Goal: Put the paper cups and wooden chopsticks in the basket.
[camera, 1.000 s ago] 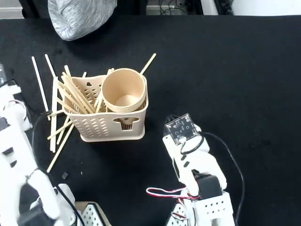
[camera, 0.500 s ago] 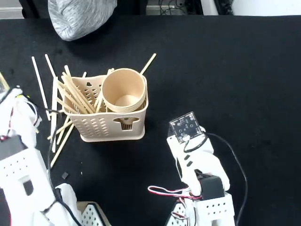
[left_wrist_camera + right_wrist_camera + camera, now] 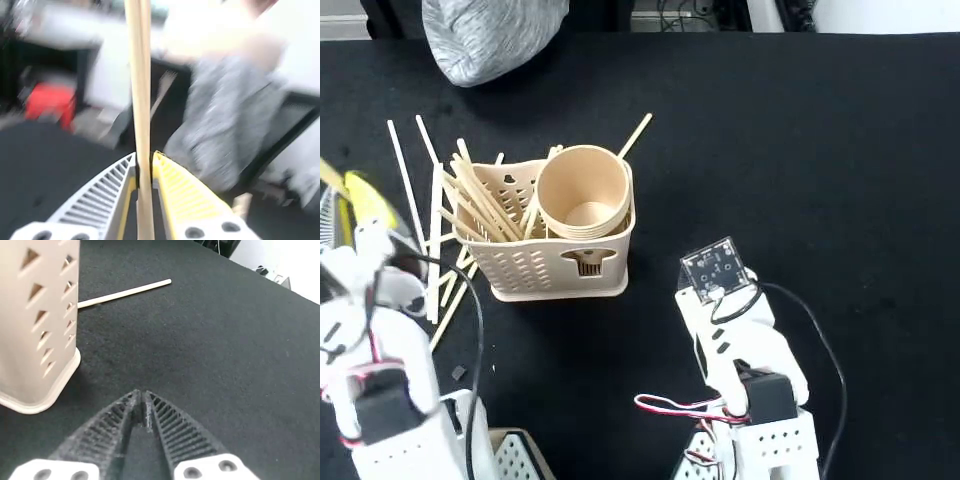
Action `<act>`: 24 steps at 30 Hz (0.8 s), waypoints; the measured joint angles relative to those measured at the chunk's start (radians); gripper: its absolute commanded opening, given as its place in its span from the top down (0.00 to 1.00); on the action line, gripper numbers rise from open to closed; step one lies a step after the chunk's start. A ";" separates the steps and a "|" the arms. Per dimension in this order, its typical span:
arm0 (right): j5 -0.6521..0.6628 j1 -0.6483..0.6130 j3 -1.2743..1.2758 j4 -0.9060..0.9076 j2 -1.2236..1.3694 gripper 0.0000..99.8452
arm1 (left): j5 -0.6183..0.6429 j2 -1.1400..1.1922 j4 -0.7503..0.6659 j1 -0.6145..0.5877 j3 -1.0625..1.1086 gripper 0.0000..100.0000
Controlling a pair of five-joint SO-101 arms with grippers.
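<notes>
A beige slotted basket (image 3: 555, 265) stands left of centre and holds a paper cup (image 3: 582, 190) plus several wooden chopsticks (image 3: 480, 200). More chopsticks (image 3: 434, 245) lie on the black table to its left. My left gripper (image 3: 350, 195), by the table's left edge, is shut on two chopsticks (image 3: 140, 100), which stand straight up between its fingers (image 3: 175, 190). My right gripper (image 3: 141, 400) is shut and holds nothing; it hangs low over the table beside the basket wall (image 3: 40, 315). The right arm (image 3: 735, 340) sits in front of the basket, to its right.
A grey bag (image 3: 490, 35) lies at the table's far edge, behind the basket. One chopstick (image 3: 635, 135) juts out from behind the basket toward the back; it shows on the table as chopstick (image 3: 125, 292). The table's right half is bare black cloth.
My left arm has swung and lifted its gripper, so the yellow finger now shows near the left edge. The right arm shifted slightly right, then stayed still.
</notes>
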 measured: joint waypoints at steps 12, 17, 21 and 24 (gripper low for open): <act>0.000 0.000 0.000 0.000 0.000 0.99 | 0.002 -0.164 -0.140 0.288 0.000 0.97; 0.000 0.000 0.000 0.000 0.000 0.99 | 0.002 -0.112 -0.152 0.387 0.066 0.97; 0.000 0.000 0.000 0.000 0.000 0.99 | 0.002 -0.089 -0.152 0.419 0.141 0.97; 0.000 0.000 0.000 0.000 0.000 0.99 | 0.002 -0.086 -0.152 0.420 0.178 0.97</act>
